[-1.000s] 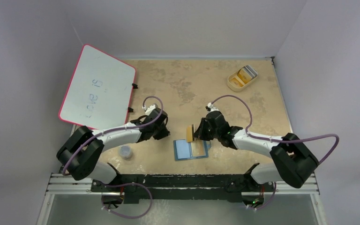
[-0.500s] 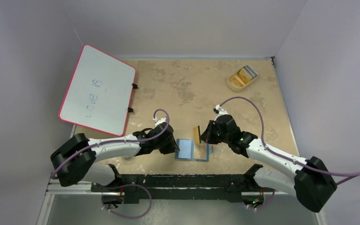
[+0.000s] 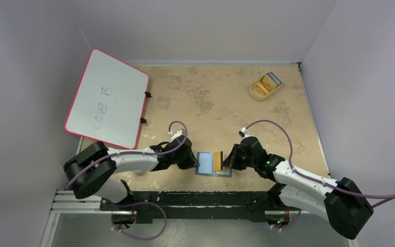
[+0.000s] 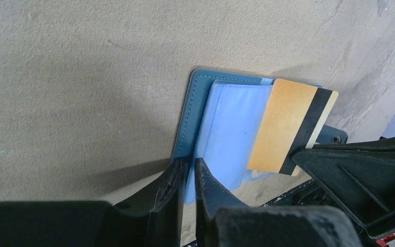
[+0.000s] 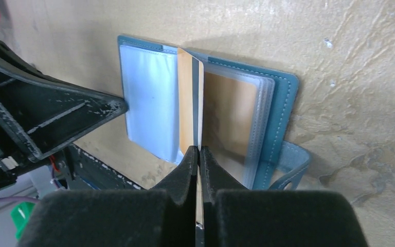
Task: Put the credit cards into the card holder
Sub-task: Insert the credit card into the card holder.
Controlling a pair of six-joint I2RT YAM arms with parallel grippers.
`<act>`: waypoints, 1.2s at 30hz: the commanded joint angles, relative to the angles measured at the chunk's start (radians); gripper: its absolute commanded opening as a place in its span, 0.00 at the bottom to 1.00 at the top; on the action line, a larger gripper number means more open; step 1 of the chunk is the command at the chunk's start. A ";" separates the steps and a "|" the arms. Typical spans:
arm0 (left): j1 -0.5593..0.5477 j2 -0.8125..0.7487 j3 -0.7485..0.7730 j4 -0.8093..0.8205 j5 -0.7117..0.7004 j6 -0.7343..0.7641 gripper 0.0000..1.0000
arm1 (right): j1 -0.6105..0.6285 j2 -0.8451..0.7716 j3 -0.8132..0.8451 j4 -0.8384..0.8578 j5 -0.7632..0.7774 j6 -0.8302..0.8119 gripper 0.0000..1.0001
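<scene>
You have one card holder (image 3: 204, 163): your left gripper (image 4: 189, 165) pinches its sleeve, your right gripper (image 5: 198, 152) clamps one orange card (image 5: 186, 103). Only overhead shows the tray (image 3: 253, 94).

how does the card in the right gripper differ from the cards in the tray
The held card is pinched by the right gripper over the open holder; the tray cards lie untouched in the tray at the far right. The held card is orange with a dark stripe; the tray cards include a grey one. Both show orange.
</scene>
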 commanded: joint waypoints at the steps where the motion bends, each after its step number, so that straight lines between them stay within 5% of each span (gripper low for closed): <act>1: -0.003 0.014 -0.023 -0.039 -0.053 -0.014 0.12 | 0.007 0.001 -0.022 0.023 0.004 0.061 0.00; 14: -0.003 0.022 -0.037 -0.022 -0.063 -0.023 0.16 | 0.021 0.118 -0.100 0.260 -0.132 0.094 0.00; 28: -0.004 0.037 -0.037 -0.013 -0.072 -0.029 0.16 | 0.024 0.061 -0.101 0.164 -0.101 0.081 0.00; 36: -0.008 -0.017 -0.049 -0.028 -0.119 -0.051 0.15 | 0.048 0.270 0.024 0.274 -0.144 -0.007 0.07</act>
